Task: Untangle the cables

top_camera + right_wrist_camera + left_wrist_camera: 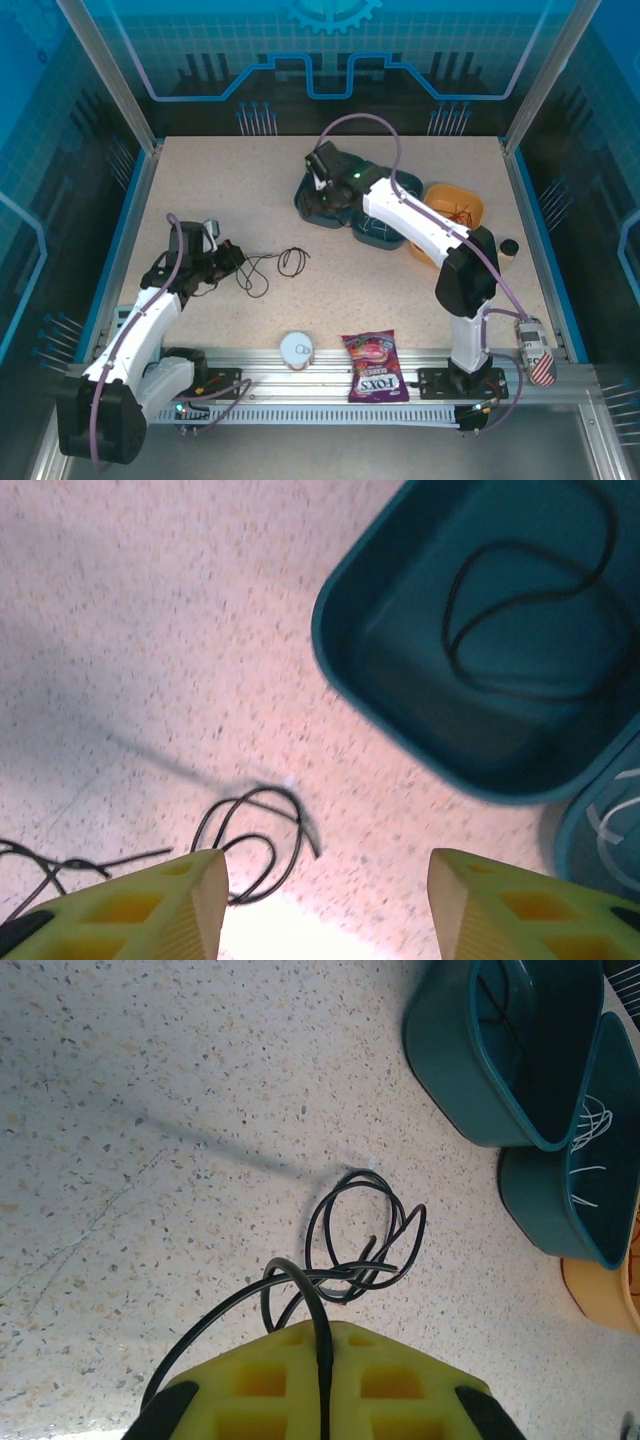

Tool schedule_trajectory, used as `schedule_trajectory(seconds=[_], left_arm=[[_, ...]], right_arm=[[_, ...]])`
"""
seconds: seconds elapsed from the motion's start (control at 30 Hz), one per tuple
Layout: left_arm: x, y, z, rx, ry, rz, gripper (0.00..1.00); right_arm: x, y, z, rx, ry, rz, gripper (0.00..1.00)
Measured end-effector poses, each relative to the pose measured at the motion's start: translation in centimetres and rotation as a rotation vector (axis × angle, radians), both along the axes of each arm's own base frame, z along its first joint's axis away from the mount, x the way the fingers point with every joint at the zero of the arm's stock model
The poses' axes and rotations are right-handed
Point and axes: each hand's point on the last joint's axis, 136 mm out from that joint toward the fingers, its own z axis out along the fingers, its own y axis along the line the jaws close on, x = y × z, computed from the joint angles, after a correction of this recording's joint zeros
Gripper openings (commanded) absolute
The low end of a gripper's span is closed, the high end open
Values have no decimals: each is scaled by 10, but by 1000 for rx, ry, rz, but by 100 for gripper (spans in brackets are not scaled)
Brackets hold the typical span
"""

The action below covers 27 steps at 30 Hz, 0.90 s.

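Black cable [365, 1273]; beige table [150, 1080] with dark and pale speckles; teal bins [450, 1060], one with white cable [590, 1125]; orange bin [455, 205]; yellow fingers on left gripper [325, 1335] and right gripper [325, 880]; purple snack bag [375, 365] with white lettering; white arms [410, 215] with purple hoses [380, 125]; blue grid-patterned back wall [320, 60]

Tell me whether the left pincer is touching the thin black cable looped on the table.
Touching. The left wrist view shows the thin black cable running into the seam between the yellow pads of the shut left pincer, clamped there.
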Motion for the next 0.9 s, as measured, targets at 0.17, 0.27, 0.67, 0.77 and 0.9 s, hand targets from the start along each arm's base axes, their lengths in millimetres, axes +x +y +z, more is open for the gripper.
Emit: schedule_trajectory(seconds=[0.17, 0.27, 0.67, 0.77, 0.9], left_arm=[[1, 3, 0, 14, -1, 15, 0], [2, 5, -1, 22, -3, 24, 0], [3, 11, -18, 33, 38, 65, 0], [1, 11, -29, 30, 67, 72, 0], [1, 11, -35, 20, 81, 84, 0]], right_arm=[[-31, 2, -36, -37, 109, -32, 55], [-49, 7, -50, -42, 166, -50, 54], [-82, 60, -85, -21, 280, 3, 51], [-81, 62, -93, -27, 295, 1, 50], [-75, 70, -99, -27, 296, 1, 48]])
